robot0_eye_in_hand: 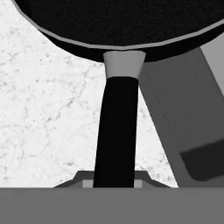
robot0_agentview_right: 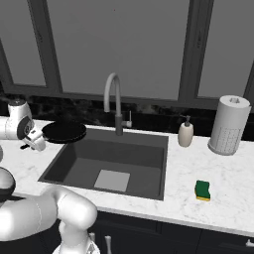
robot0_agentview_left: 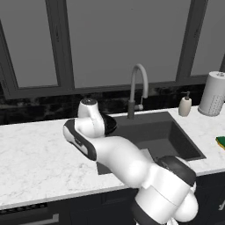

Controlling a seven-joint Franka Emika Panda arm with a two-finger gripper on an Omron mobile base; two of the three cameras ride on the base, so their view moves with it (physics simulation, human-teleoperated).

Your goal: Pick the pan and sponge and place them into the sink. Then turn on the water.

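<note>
A: Pan point(robot0_agentview_right: 64, 132) sits at the left of the right base frame, over the sink's point(robot0_agentview_right: 149, 186) upper-left corner; the gripper point(robot0_eye_in_hand: 113, 183) appears clamped on its handle point(robot0_eye_in_hand: 117, 131), though its fingertips are barely visible

B: Risk from here?

A: I'd guess the pan's weight could twist the handle in the grip, or its rim could catch the sink edge

B: Any differences between views?

A: Right base frame shows the sponge point(robot0_agentview_right: 202, 190) whole on the counter point(robot0_agentview_right: 228, 198), lower right; left base frame has it at the right edge, and the arm hides most of the pan
</note>
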